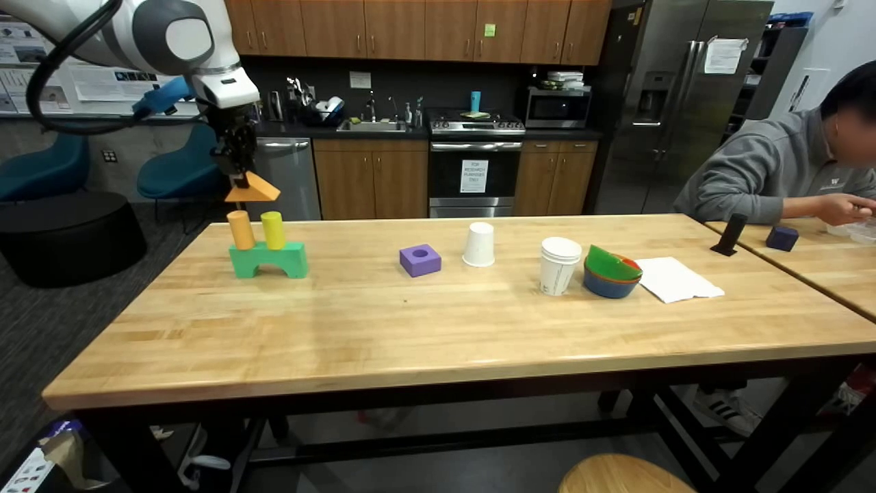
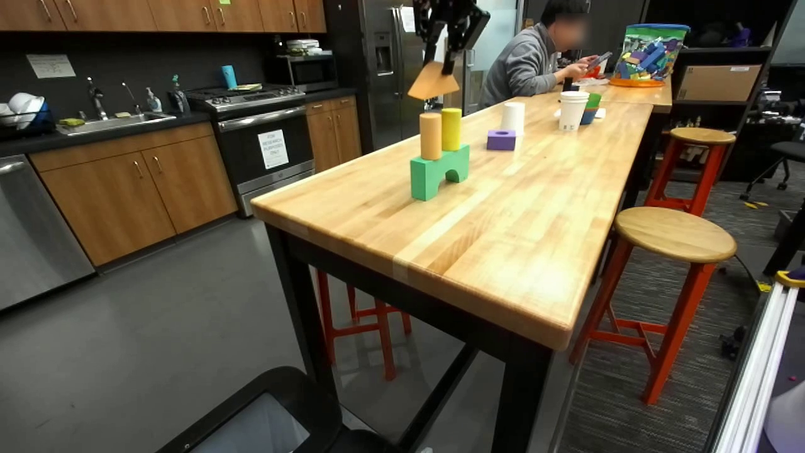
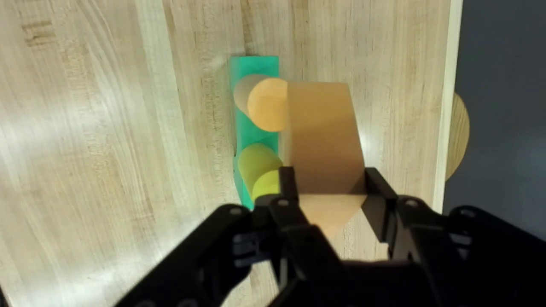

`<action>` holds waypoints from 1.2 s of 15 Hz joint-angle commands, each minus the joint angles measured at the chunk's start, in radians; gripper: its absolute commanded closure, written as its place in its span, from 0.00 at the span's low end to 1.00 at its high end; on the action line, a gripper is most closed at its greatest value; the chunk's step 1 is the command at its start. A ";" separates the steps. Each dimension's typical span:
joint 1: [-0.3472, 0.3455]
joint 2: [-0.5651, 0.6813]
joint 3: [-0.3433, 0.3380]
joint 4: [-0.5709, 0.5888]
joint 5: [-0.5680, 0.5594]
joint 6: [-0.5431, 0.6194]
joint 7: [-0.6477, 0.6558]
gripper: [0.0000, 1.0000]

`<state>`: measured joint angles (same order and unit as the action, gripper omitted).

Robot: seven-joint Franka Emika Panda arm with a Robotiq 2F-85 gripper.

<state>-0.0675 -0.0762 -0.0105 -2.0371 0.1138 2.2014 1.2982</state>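
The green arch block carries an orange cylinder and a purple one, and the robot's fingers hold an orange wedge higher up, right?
Not quite: the green arch block carries an orange cylinder and a yellow cylinder, not a purple one, as both exterior views show. The fingers do hold an orange wedge higher up.

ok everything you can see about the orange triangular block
The orange triangular block looks smooth, its material unclear; two sloping faces meet at a ridge. It hangs ridge up, roughly level, clamped near that ridge between the black jaws, with a visible gap to the orange cylinder and yellow cylinder below.
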 commanded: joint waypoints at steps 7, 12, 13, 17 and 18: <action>0.011 0.007 0.001 0.020 -0.008 -0.015 0.063 0.84; 0.010 0.004 -0.002 0.010 0.001 -0.017 0.064 0.84; 0.010 0.004 -0.002 0.008 0.002 -0.017 0.063 0.84; 0.010 0.004 -0.003 0.001 0.005 -0.020 0.063 0.84; 0.009 0.004 -0.004 0.000 0.004 -0.020 0.063 0.84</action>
<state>-0.0624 -0.0685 -0.0085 -2.0362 0.1130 2.1938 1.3454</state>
